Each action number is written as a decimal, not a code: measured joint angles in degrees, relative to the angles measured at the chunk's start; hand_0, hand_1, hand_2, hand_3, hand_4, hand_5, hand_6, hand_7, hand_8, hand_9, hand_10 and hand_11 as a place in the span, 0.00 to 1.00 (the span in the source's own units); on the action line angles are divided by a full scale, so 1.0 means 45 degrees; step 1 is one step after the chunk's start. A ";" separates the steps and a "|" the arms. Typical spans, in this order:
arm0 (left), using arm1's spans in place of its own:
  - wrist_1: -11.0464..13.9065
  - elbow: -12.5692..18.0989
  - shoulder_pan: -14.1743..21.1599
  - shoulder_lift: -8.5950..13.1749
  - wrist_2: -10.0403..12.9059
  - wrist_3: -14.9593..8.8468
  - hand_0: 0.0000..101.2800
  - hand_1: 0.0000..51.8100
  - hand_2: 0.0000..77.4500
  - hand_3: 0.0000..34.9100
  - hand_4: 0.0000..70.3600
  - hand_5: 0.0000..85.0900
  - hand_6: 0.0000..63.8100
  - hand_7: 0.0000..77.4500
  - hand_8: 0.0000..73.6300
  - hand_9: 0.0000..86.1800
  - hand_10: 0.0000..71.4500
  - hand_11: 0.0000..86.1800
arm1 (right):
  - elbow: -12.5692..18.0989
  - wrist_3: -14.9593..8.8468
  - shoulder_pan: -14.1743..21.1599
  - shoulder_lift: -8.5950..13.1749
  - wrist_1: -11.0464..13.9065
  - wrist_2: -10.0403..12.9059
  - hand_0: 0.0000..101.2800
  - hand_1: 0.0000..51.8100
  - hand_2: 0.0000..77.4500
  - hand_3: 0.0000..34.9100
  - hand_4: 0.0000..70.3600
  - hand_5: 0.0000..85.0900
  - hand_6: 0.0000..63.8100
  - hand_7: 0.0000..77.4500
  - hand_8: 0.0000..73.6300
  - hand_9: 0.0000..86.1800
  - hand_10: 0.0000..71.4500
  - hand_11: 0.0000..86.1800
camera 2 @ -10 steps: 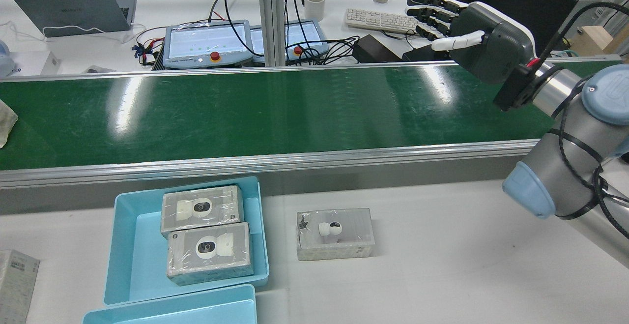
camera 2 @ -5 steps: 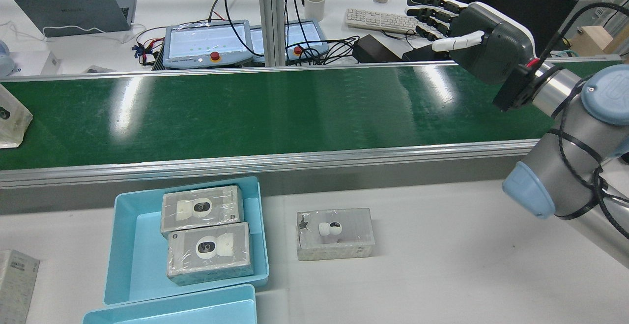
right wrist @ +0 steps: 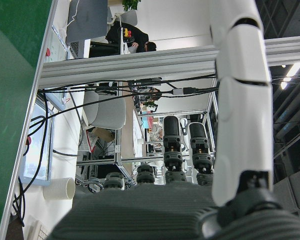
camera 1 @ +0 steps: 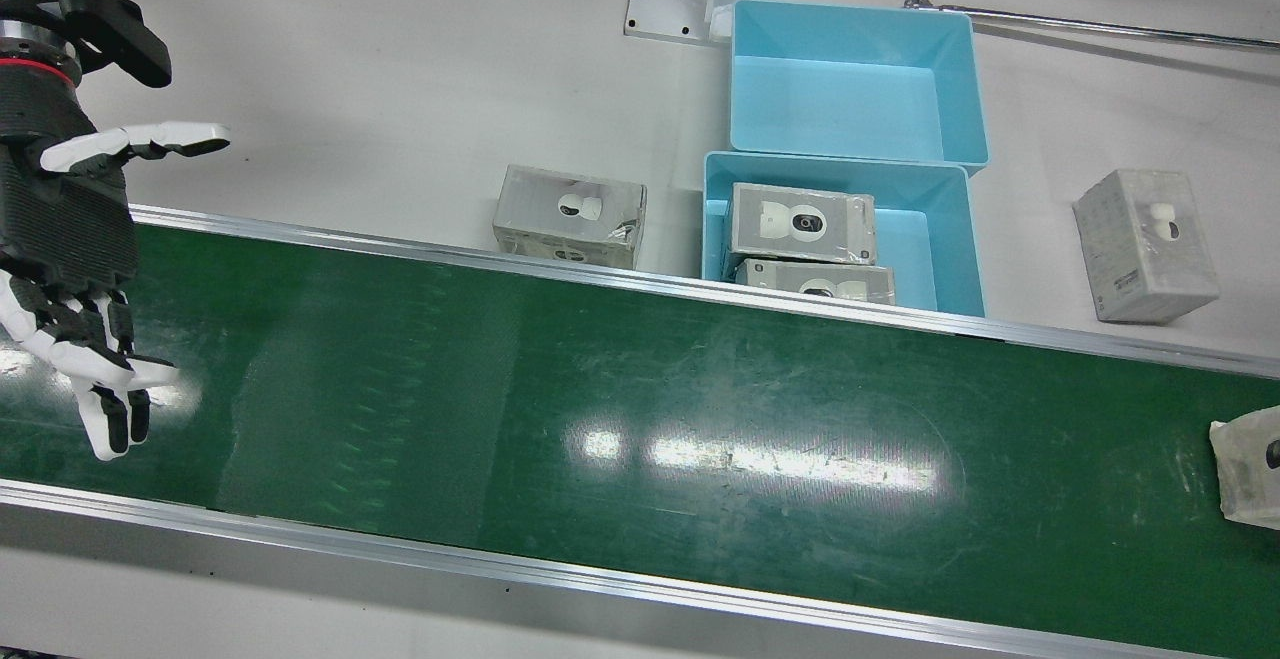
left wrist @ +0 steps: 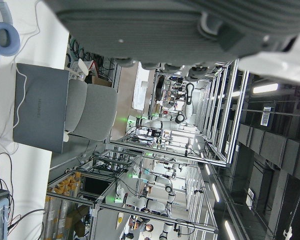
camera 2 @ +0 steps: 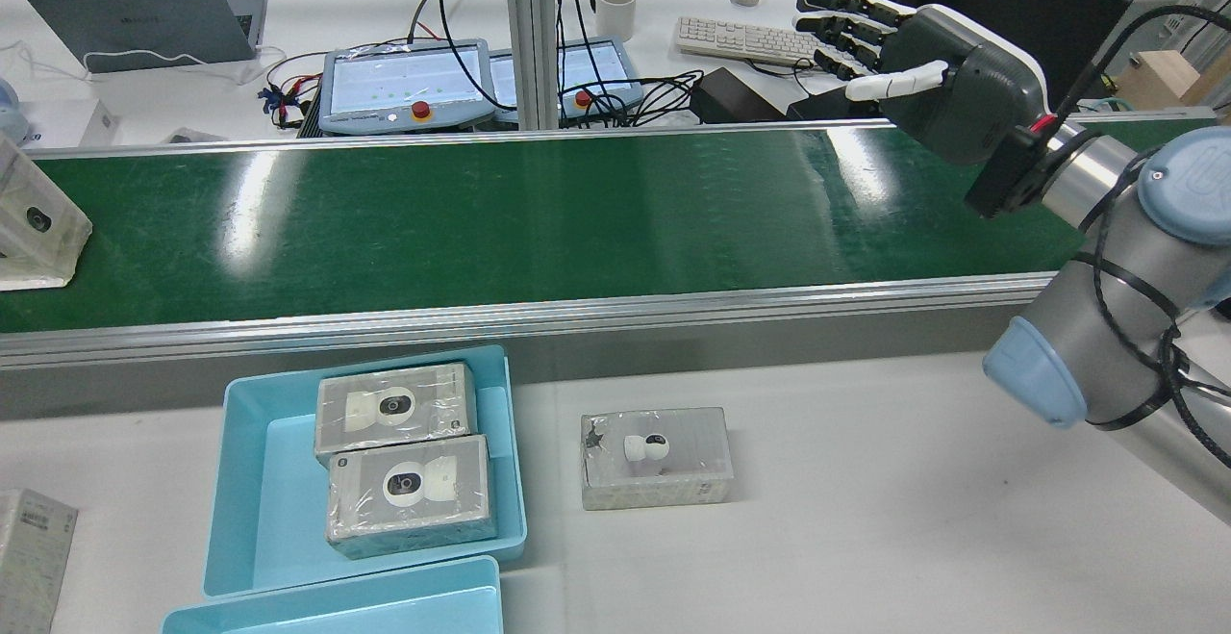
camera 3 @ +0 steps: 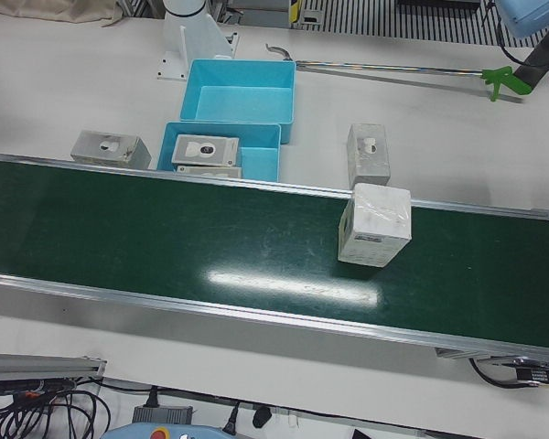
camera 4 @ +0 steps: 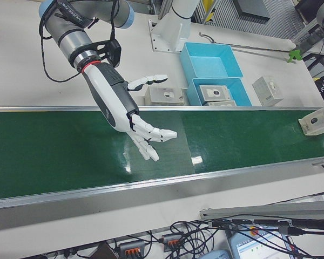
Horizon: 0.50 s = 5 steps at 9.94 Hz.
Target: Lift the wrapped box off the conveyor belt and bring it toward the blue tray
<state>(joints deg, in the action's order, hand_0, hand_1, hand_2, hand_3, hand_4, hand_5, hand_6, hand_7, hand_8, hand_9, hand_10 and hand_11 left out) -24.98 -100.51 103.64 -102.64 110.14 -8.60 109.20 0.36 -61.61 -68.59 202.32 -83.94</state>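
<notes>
A wrapped box (camera 2: 37, 225) rides the green conveyor belt (camera 2: 539, 211) at its far left end in the rear view; it also shows at the belt's right edge (camera 1: 1248, 469) from the front and stands upright in the left-front view (camera 3: 375, 224). The blue tray (camera 2: 274, 509) sits on the white table before the belt and holds two wrapped boxes (camera 2: 396, 411). My right hand (camera 2: 928, 57) hovers open over the belt's other end, far from the box, with its fingers (camera 1: 105, 409) spread and empty. Of my left hand only the palm (left wrist: 165, 25) shows.
A second, empty blue tray (camera 1: 850, 89) stands next to the first. One loose wrapped box (camera 2: 656, 458) lies on the table right of the tray, and another (camera 1: 1145, 244) lies at the table's left end. Teach pendants, a keyboard and a laptop sit beyond the belt.
The wrapped box has ridden further into view along the belt from the rear view's left edge. My right hand has stayed where it was.
</notes>
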 joint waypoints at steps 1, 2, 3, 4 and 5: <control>0.0000 0.0000 0.0000 0.0000 0.0000 0.0000 0.00 0.00 0.01 0.00 0.00 0.01 0.00 0.01 0.01 0.00 0.00 0.00 | 0.0005 0.0022 0.0000 0.0003 0.0000 0.0000 0.49 0.29 0.16 0.23 0.25 0.20 0.15 0.34 0.03 0.09 0.02 0.04; 0.0000 0.0000 0.0000 0.0000 0.0000 0.0000 0.00 0.00 0.01 0.00 0.00 0.01 0.00 0.01 0.01 0.00 0.00 0.00 | 0.0009 0.0044 0.0000 0.0006 0.0000 0.0004 0.49 0.29 0.16 0.23 0.25 0.20 0.15 0.34 0.03 0.09 0.02 0.04; 0.0000 0.0000 0.0000 -0.0001 0.0000 0.0000 0.00 0.00 0.01 0.00 0.00 0.01 0.00 0.01 0.01 0.00 0.01 0.00 | 0.0009 0.0054 0.0000 0.0007 0.0000 0.0006 0.49 0.29 0.16 0.23 0.26 0.21 0.15 0.34 0.03 0.09 0.02 0.04; 0.0000 0.0000 0.0000 0.0000 0.0000 0.0000 0.00 0.00 0.01 0.00 0.00 0.01 0.00 0.01 0.01 0.00 0.01 0.00 | 0.0010 0.0063 0.0000 0.0003 0.0000 0.0004 0.49 0.29 0.16 0.23 0.26 0.21 0.15 0.34 0.03 0.09 0.02 0.04; 0.0000 0.0000 0.0001 0.0000 0.0000 0.0000 0.00 0.00 0.01 0.00 0.00 0.01 0.00 0.01 0.01 0.00 0.00 0.00 | 0.0007 0.0075 0.0000 0.0003 0.0000 0.0007 0.49 0.29 0.16 0.23 0.26 0.20 0.15 0.34 0.03 0.09 0.02 0.04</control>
<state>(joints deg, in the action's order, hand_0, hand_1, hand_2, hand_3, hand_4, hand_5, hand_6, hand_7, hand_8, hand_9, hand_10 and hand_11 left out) -24.98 -100.51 103.65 -102.64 110.14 -8.60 109.23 0.70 -61.61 -68.58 202.32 -83.90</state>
